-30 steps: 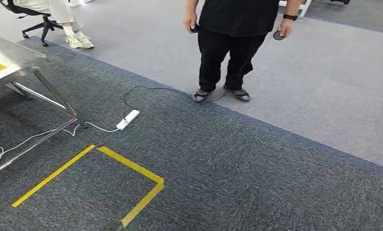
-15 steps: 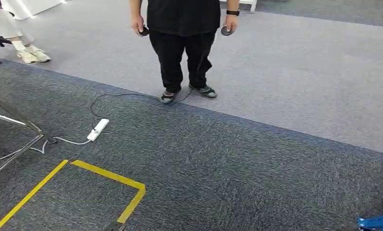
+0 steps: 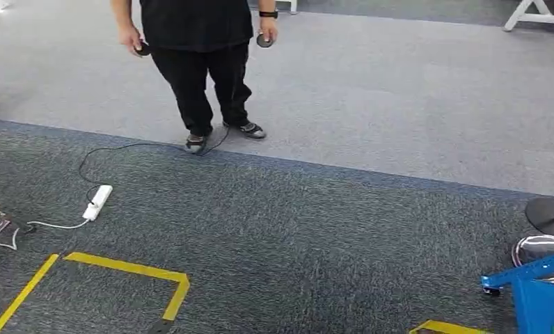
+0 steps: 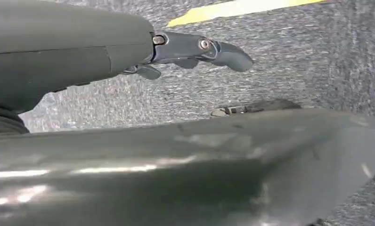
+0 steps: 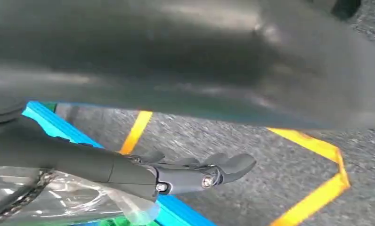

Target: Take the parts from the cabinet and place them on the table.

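blue cart [image 5: 58, 125] lies just beyond your right hand [image 5: 195, 172], whose fingers hang loose and empty; left hand [image 4: 195, 49] likewise holds nothing. clear plastic-bagged parts [image 5: 72, 197] beside it look light, crinkly and slippery, so you'd best pinch the bag itself. head view adds a standing person [image 3: 198, 62].

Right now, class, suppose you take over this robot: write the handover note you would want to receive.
Left hand: hangs by the body over the carpet, fingers out, holding nothing.
Right hand: hangs likewise, empty, above a blue trolley with a clear plastic bag on it.
Parts: none in either hand; whether the bag holds parts cannot be told.
Done: nothing that can be confirmed.
Left: reach the cabinet, take the parts, place them on the table.
Mind the person standing ahead and the power strip on the floor.
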Controlling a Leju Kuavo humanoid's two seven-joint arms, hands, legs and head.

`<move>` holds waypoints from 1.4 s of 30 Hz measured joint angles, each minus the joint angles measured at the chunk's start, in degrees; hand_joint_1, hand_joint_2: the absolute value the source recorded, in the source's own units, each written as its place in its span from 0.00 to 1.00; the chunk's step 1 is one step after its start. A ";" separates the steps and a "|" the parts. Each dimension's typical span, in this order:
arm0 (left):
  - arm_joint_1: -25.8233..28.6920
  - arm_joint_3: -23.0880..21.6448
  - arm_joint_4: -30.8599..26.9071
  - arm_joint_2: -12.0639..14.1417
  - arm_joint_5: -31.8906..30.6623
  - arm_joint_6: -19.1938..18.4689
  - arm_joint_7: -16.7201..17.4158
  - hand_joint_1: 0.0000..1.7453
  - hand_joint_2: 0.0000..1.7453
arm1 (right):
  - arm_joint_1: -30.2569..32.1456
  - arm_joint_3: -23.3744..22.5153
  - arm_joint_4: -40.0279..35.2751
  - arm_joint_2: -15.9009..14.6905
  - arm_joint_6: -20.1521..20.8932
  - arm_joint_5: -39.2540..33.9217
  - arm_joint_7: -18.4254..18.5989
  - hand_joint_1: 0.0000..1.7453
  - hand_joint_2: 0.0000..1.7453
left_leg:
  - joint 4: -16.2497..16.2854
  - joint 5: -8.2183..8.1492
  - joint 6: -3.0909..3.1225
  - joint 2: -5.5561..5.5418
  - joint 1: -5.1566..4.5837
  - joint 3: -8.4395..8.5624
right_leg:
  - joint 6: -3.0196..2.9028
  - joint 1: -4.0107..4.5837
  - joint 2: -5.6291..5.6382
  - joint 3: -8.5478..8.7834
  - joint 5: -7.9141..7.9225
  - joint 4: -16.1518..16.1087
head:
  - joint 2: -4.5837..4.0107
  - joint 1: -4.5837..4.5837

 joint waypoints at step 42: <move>0.11 0.94 0.00 0.15 -0.35 0.37 -0.31 0.00 1.00 | -0.31 -0.94 -0.02 0.20 0.22 1.01 1.07 0.00 0.00 | 19.50 -9.76 -2.07 -4.14 -0.01 -7.81 | -3.47 0.51 4.28 2.02 0.13 -3.39 | 0.00 -0.61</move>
